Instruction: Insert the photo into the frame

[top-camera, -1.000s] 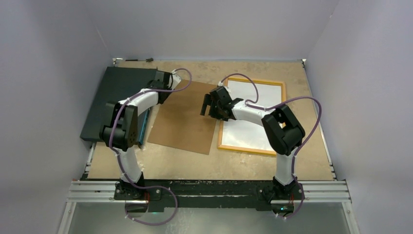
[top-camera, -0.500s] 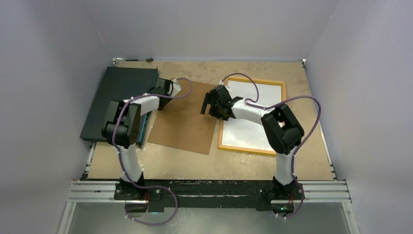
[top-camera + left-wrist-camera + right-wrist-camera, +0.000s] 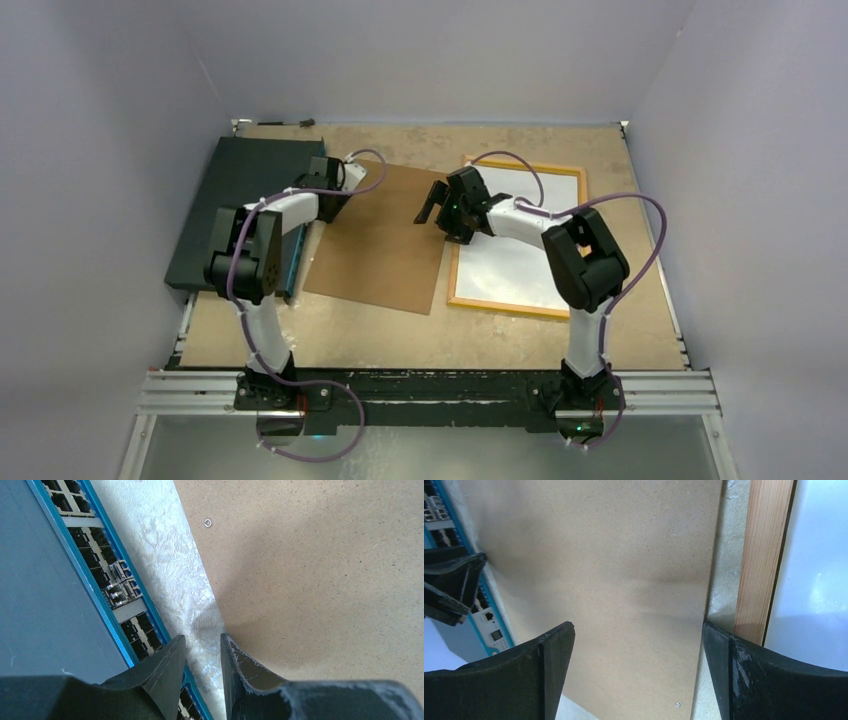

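Note:
The frame (image 3: 516, 309) lies flat at the right of the table and shows as a wood-toned strip (image 3: 765, 555) in the right wrist view. A white rectangle, the photo (image 3: 520, 260) back up, fills its inside (image 3: 816, 560). A plain brown backing board (image 3: 385, 245) lies left of the frame. My right gripper (image 3: 437, 205) hangs wide open over the board's right edge (image 3: 638, 625), holding nothing. My left gripper (image 3: 333, 197) sits low at the board's left edge. Its jaws stand a narrow gap apart (image 3: 202, 637) over bare table, with nothing between them.
A dark flat slab (image 3: 245, 205) with a blue edge and rows of ports (image 3: 107, 580) lies along the left, close beside the left gripper. A tiny metal ring (image 3: 208, 523) sits on the board. Grey walls enclose the table on three sides.
The left gripper lowered toward the table at the board's left edge and narrowed a little. The right gripper shifted slightly toward the back, still wide open.

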`<state>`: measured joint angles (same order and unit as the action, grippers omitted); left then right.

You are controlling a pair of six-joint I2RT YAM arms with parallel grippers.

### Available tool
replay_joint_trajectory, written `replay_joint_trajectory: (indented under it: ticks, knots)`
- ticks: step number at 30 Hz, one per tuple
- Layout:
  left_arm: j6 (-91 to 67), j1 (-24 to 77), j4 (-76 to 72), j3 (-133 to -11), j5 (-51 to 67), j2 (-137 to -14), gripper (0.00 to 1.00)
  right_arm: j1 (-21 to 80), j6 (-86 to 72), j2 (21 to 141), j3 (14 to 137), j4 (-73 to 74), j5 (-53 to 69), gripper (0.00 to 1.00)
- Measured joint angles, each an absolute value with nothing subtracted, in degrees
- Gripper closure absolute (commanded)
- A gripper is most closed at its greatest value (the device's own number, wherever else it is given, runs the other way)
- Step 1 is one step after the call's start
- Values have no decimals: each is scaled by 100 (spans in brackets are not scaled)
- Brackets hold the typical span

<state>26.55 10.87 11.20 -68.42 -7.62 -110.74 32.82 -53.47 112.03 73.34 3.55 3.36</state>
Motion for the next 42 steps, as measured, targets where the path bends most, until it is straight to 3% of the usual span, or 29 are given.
replay_joint_trajectory:
  ticks: [20, 42]
  knots:
    - [2506, 1070, 1000, -6722, -530, -11017, 70, 3006, -5900, 10036, 6753, -510, 904, 1]
    - [2187, 1883, 1144, -6967, -377, -11144, 72, 2276, -5981, 9155, 5380, -764, 882, 1]
